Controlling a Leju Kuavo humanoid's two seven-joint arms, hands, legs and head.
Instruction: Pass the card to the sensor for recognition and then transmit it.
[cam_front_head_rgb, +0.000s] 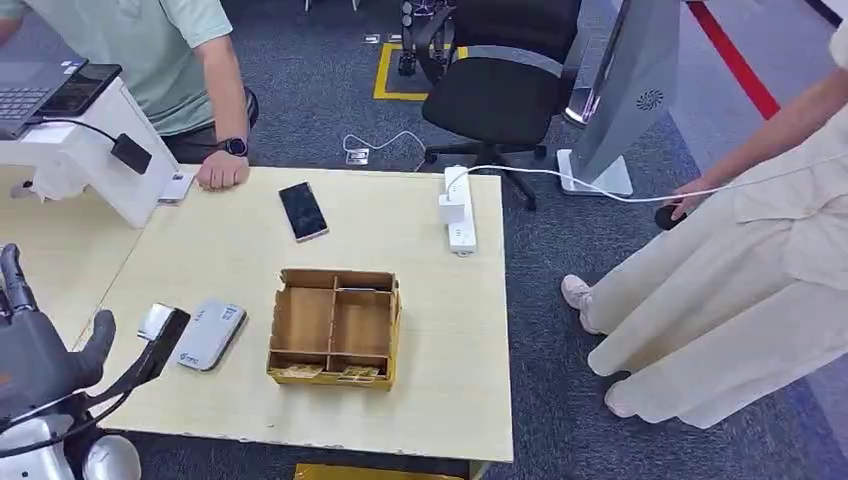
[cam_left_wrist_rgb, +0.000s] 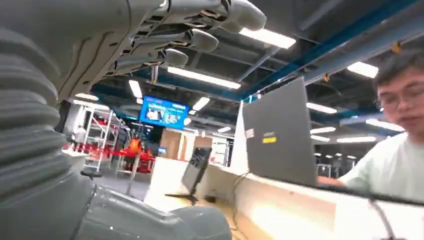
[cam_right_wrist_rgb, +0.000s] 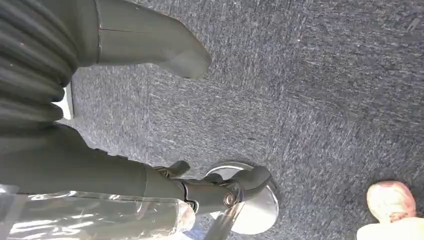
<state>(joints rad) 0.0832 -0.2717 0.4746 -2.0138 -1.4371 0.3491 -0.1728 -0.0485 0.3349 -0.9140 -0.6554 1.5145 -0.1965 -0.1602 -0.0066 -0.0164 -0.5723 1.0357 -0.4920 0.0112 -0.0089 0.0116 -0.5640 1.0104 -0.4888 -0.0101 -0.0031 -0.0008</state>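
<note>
- Ahead of the left hand and off to its right lies the pale table. The hand stands raised at the table's near left corner with its fingers spread and nothing in its grasp, so the card has yet to be picked up.
- Farther to the hand's right sits the cardboard box, divided into compartments. What look like cards lie in its nearest row, too small to make out singly. The reach should come down from above into that row, clear of the dividers, and pinch one card only by an edge.
- Just beside the hand, between it and the box, lies a grey-white reader. Whether it serves as the sensor I cannot tell. A card carried back from the box should pass low and flat over it, face down, with a short pause for the reading.
- Beyond the hand, at the table's far edge, rests a person's hand, a likely place to hand the card on to. Offer the card's free end first.
- The right hand hangs over the carpet; its thumb stands out, but whether its fingers are closed I cannot tell.
</note>
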